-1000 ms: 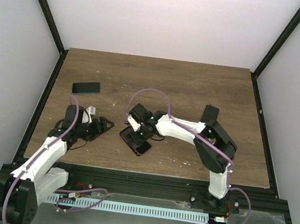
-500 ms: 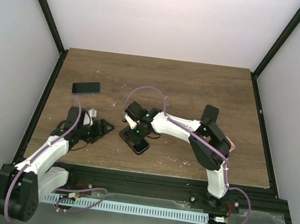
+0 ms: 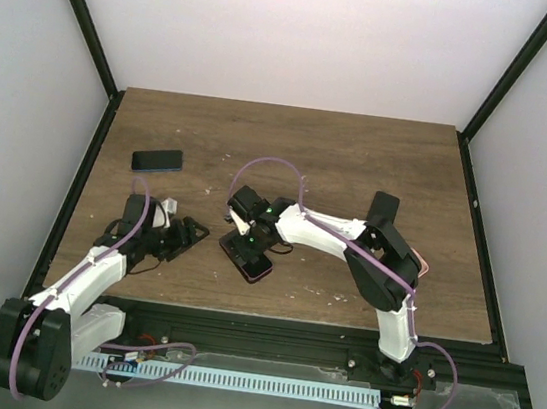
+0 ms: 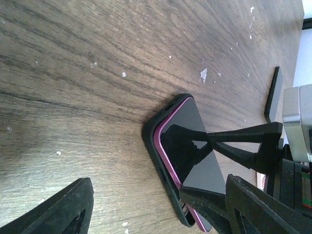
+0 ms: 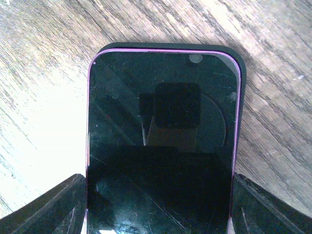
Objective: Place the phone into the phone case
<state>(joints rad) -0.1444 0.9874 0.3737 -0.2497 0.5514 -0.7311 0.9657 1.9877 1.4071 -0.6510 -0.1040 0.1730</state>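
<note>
Hovering right over the phone (image 5: 161,122) is the right gripper (image 5: 159,195), and the wrist view looks straight down on that dark glass with its purple edge. The phone lies face up on top of the black phone case (image 5: 170,47), not yet seated in it, and the case shows past it only at the visible end and along one side. The other end is hidden under the gripper. The right jaws are spread wide, one finger on each long side, with the tips right at the edges. Whether they actually squeeze the phone, I cannot tell.

Over to the left gripper (image 3: 191,233): it sits low, just left of the case and pointing at it. Its jaws stand well apart with nothing between them, and the case corner lies just ahead of its fingers (image 4: 63,209).

From above, phone and case rest together on the wooden table (image 3: 361,156), near the front edge and a little left of centre. Far off to the left, a second dark phone-like slab (image 3: 157,160) lies flat, well apart from both arms.
</note>
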